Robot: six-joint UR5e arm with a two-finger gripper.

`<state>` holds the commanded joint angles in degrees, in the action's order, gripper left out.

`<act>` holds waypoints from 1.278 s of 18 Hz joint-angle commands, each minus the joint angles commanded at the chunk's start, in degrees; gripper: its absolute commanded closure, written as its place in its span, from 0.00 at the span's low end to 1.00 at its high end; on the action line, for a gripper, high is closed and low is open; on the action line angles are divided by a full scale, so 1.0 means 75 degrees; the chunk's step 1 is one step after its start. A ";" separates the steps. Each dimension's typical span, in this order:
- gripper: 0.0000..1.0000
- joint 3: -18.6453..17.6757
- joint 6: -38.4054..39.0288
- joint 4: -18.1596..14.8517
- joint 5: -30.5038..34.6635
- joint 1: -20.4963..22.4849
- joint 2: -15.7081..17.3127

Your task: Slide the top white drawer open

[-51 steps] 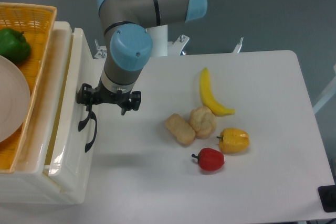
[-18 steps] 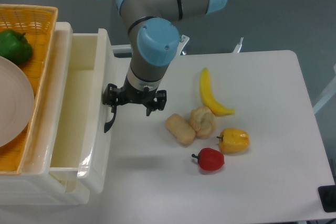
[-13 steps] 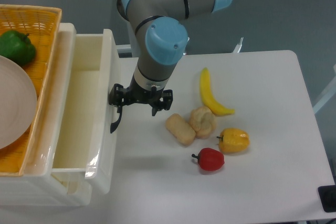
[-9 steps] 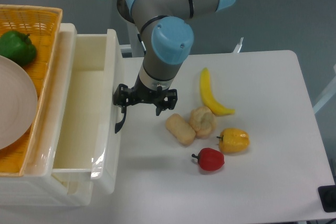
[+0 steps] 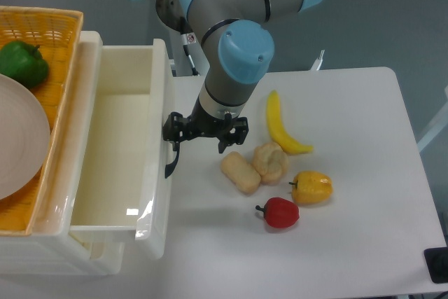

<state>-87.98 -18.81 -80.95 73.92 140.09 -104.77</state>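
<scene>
Top white drawer [image 5: 122, 141]: pulled well out at table's left edge, tray bare. Gripper [image 5: 175, 133]: at its curved black handle [image 5: 171, 161]; open. Mid-table: banana [image 5: 280, 127], two bread pieces [image 5: 253, 164], yellow pepper [image 5: 312, 187], red pepper [image 5: 280, 212]. Orange basket [image 5: 42, 54]: green pepper [image 5: 21, 64], plate [image 5: 19, 146]. No legible writing

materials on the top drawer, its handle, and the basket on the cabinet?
Top white drawer: looks like glossy cream plastic; a light glare spot shows on its floor.
Black handle: dark, thin and curved, probably plastic or coated metal; too small to tell.
Orange basket: woven lattice walls, wicker or wicker-look plastic, matte.
</scene>
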 joint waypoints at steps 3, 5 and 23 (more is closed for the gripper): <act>0.00 0.0035 0.0000 0.0000 -0.0023 0.0024 -0.0012; 0.00 0.0047 0.0000 0.0000 -0.0023 0.0059 -0.0012; 0.00 -0.0012 0.0023 -0.0070 -0.0609 0.0165 -0.0012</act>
<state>-88.07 -18.63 -81.47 69.35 141.33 -104.85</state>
